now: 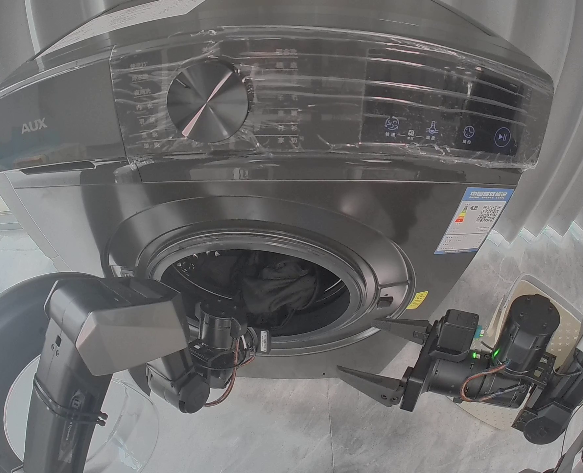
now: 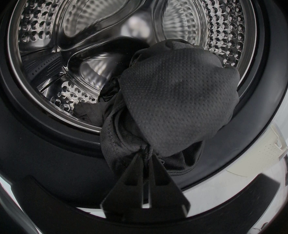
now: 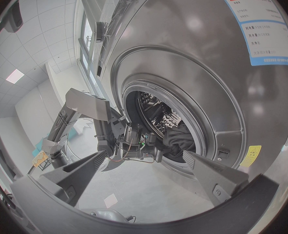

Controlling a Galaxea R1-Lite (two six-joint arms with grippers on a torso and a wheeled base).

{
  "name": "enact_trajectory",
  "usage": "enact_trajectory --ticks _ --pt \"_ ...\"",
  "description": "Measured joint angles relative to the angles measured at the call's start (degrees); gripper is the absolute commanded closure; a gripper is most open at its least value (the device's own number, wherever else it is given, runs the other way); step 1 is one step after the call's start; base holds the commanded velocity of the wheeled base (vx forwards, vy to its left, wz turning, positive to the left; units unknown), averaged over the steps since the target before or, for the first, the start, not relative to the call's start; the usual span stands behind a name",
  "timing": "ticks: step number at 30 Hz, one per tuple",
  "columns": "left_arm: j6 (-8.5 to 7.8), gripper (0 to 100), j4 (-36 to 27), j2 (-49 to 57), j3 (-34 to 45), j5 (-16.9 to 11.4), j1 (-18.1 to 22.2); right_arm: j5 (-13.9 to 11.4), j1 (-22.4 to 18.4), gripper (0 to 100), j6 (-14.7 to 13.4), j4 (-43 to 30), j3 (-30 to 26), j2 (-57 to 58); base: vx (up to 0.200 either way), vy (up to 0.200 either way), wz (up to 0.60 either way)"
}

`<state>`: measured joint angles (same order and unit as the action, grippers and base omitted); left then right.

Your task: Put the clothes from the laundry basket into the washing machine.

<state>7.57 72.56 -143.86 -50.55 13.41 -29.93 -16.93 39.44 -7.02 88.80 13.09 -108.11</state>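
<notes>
Black mesh garment (image 2: 179, 98), bunched, perhaps a shirt: my left gripper (image 2: 145, 161) clamps it at the drum (image 2: 215, 17) mouth; right gripper (image 1: 357, 347) splayed.

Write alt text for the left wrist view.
The left gripper, shut on a bunched black garment, holds it at the mouth of the washing machine's steel drum. The garment lies partly over the black door seal.

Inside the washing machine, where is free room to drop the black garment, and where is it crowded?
Free: the drum behind the black garment, down to its back wall. Crowded: the mouth, where the garment bulges over the door seal, held by the left gripper.
</notes>
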Motion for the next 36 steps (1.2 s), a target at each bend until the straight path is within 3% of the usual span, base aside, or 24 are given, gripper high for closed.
enact_trajectory --ticks 20,28,36 --pt "0.37 100 -0.1 3.9 -15.3 0.6 0.9 0.0 0.1 0 0.0 0.0 0.2 0.2 0.0 0.0 0.0" --pt "-0.95 100 -1.4 0.6 -22.3 1.7 2.2 0.0 0.1 0 0.0 -0.1 0.2 0.2 0.0 0.0 0.0" --pt "-1.22 100 -2.6 -2.8 -27.1 1.8 3.3 0.0 0.7 0 0.0 0.0 0.3 0.3 0.0 0.0 0.0"
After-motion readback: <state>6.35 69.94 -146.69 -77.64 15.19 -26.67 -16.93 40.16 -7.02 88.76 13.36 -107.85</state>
